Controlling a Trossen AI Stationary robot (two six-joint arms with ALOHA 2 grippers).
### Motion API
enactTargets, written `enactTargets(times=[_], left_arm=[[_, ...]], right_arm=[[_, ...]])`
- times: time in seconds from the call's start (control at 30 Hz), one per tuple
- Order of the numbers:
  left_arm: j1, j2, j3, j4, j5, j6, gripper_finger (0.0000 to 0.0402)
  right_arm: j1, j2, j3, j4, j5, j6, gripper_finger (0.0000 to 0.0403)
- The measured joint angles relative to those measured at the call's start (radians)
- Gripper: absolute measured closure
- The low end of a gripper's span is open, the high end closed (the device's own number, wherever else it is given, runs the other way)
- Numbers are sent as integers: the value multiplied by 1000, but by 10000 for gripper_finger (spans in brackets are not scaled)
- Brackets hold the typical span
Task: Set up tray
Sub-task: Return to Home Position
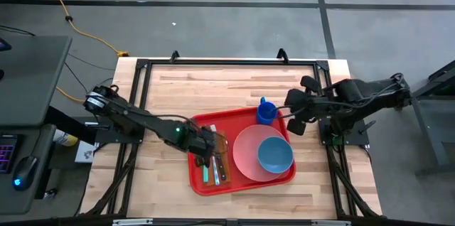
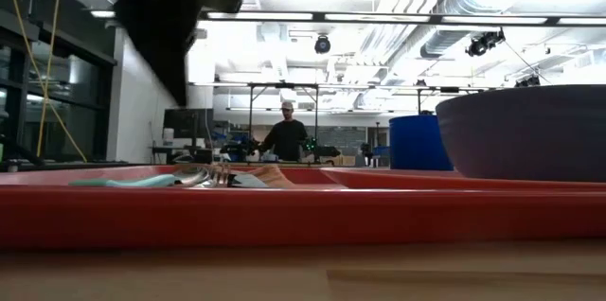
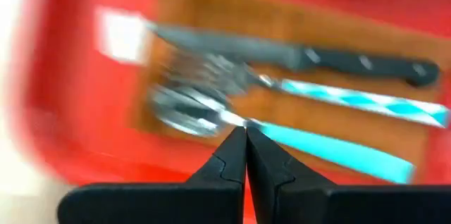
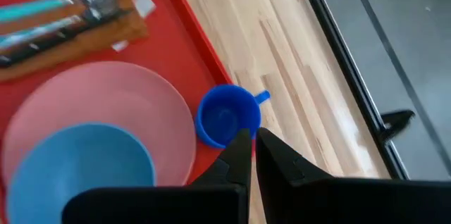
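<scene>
A blue bowl (image 1: 274, 153) sits on a pink plate (image 1: 245, 160), a blue cup (image 1: 266, 113) just beside it; knife (image 3: 331, 58), fork (image 3: 352, 98) and spoon (image 3: 187, 104) lie side by side on a brown napkin (image 3: 211, 13), over a wooden table (image 1: 213, 84), with a person (image 2: 287, 136) standing far behind.

Pale wooden table (image 1: 213, 84), red tray (image 1: 231, 123) flat on it

- My tray (image 1: 238, 118) is large, red plastic and rectangular, with rounded corners and a raised rim.
- It lies flat on the table (image 1: 213, 84), in the near half between my arms.
- It sits slightly askew to the table's edges.
</scene>
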Motion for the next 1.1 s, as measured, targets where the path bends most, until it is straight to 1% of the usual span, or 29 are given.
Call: enactTargets(times=[0.07,0.17,0.23,0.33,0.43,0.53,0.6,0.67,0.73,0.83,0.9,0.97,1.1], left_arm=[[4,-13,68,-87,-103,46,357],[4,-56,141,-143,-283,109,357],[4,-105,152,-173,-375,147,357],[4,-208,132,-195,-468,173,357],[4,-335,71,-239,-538,172,357],[4,-490,-24,-242,-584,165,357],[4,-597,-98,-205,-598,164,357],[-11,-698,-174,-137,-597,196,357],[-40,-791,-250,-66,-605,241,357],[-98,-914,-361,8,-646,284,357],[-141,-985,-431,30,-689,284,357],[-181,-1051,-492,49,-730,280,357],[-248,-1171,-572,79,-786,281,357]], right_arm=[[1,-28,0,24,-13,-11,403],[20,-98,0,64,-6,-11,403],[39,-157,0,90,13,-5,403],[76,-255,0,106,41,1,403],[115,-347,0,106,78,39,403],[152,-416,0,105,126,46,403],[175,-457,0,105,153,49,403],[193,-491,0,102,178,68,403],[208,-517,0,83,214,81,403],[222,-549,-5,61,265,108,403],[227,-577,-42,95,301,107,403],[229,-619,-112,157,329,106,403],[229,-705,-287,346,369,101,403]])
